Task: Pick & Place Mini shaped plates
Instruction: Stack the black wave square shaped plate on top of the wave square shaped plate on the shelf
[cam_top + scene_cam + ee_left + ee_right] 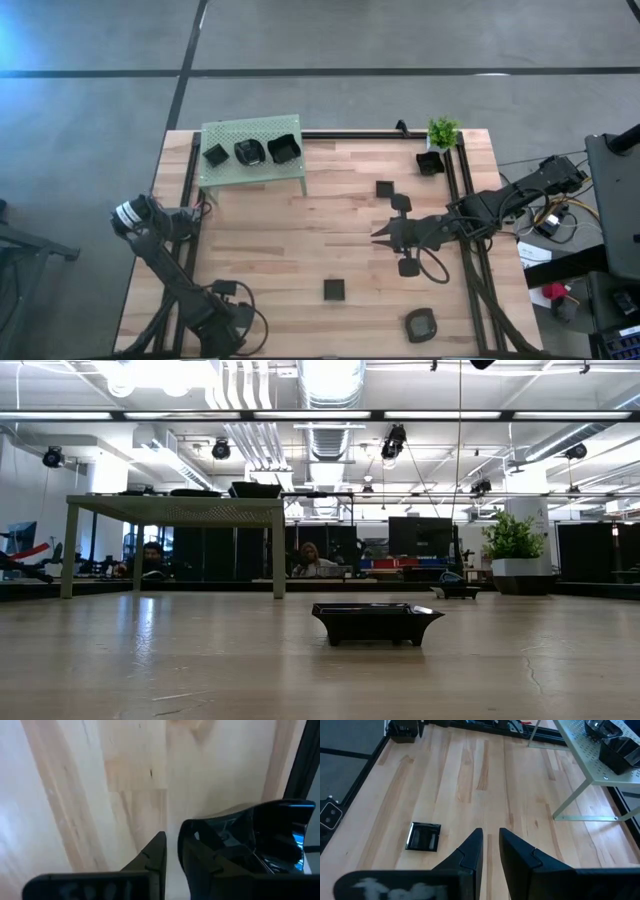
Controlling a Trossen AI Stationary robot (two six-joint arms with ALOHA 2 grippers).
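Three mini shaped plates (248, 152) sit on the green perforated platform (230, 135) at the far left. Several more lie on the wood, among them a square one (333, 290), also in the right wrist view (423, 836) and the low view (378, 622). My left gripper (171, 840) points down over the near left corner, its fingers a narrow gap apart with bare wood showing between them. A glossy black plate (260, 835) lies right beside one finger. My right gripper (380, 236) hovers over mid-table, its fingers (490, 840) narrowly apart with nothing between them. My left gripper has one finger (200, 860) standing against the near corner (186, 822) of the glossy black plate. Both are black and merge in the wrist view. I cannot tell whether the finger touches the plate. Nothing lies in the gap between the fingers.
A small potted plant (443, 132) stands at the far right corner, with a black plate (430, 163) beside it. Black rails (463, 230) run along the table's left, right and far edges. A greyish rounded dish (421, 325) lies near the front right. Open wood lies between the platform and the square plate.
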